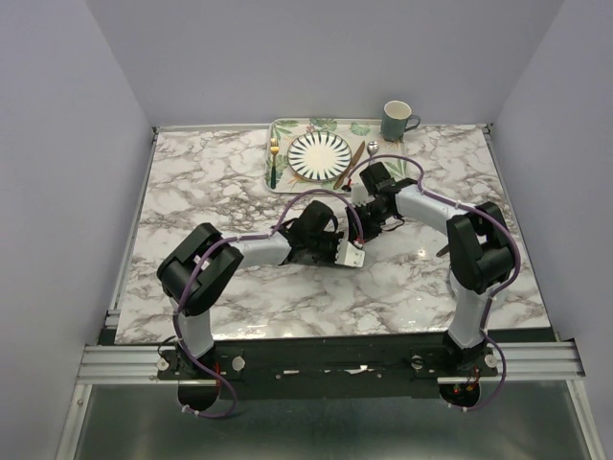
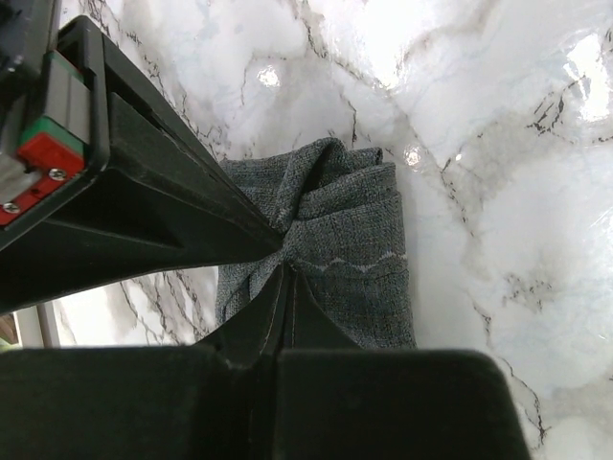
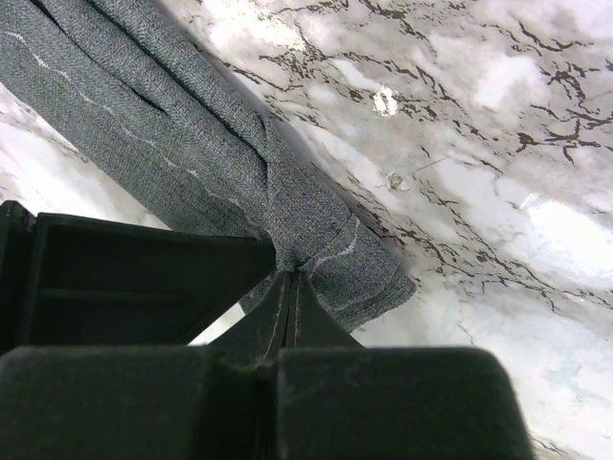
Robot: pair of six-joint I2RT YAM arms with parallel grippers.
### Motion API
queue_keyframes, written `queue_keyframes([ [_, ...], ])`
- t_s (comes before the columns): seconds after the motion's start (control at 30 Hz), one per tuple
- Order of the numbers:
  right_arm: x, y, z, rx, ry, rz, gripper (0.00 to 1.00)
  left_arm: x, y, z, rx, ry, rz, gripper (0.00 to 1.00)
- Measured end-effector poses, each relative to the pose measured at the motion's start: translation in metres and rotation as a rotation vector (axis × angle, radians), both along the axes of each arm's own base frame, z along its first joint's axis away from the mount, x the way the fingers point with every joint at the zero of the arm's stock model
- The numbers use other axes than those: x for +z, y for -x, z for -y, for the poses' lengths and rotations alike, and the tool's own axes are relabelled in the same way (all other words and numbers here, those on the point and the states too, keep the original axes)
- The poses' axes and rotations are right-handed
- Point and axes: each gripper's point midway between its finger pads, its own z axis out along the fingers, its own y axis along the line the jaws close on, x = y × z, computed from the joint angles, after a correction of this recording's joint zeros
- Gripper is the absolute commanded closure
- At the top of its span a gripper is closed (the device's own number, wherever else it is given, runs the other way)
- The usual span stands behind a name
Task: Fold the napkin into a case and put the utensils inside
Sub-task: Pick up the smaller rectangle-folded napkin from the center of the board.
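Note:
The napkin (image 2: pixel 350 225) is a dark grey cloth folded into a narrow strip with a pale stitched line, lying on the marble. My left gripper (image 2: pixel 285 263) is shut on one bunched end of it. In the right wrist view the napkin (image 3: pixel 163 125) runs up to the left, and my right gripper (image 3: pixel 291 272) is shut on the same end. In the top view both wrists meet mid-table and cover the cloth. The utensils lie on the tray: the fork (image 1: pixel 274 159) left of the plate, the knife (image 1: pixel 349 165) and spoon (image 1: pixel 371 149) right of it.
A leaf-patterned tray (image 1: pixel 287 128) at the back holds a striped plate (image 1: pixel 320 155). A dark green mug (image 1: pixel 397 120) stands to the tray's right. Marble tabletop (image 1: pixel 192 192) is bounded by a metal rail, with walls on three sides.

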Motion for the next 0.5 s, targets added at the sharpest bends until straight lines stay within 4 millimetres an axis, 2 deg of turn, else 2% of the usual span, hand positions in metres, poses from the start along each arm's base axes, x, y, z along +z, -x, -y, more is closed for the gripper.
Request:
queue_keyframes([
  [0.2,0.0031,0.0009,0.0003,-0.003,-0.001,0.000,0.99,-0.0084,-0.0001,-0.0001,-0.009,-0.016,-0.001,1.00],
  [0.5,0.0049,0.0053,0.0000,-0.010,-0.007,-0.024,0.99,-0.0081,-0.0058,0.0048,-0.020,-0.019,0.013,1.00],
])
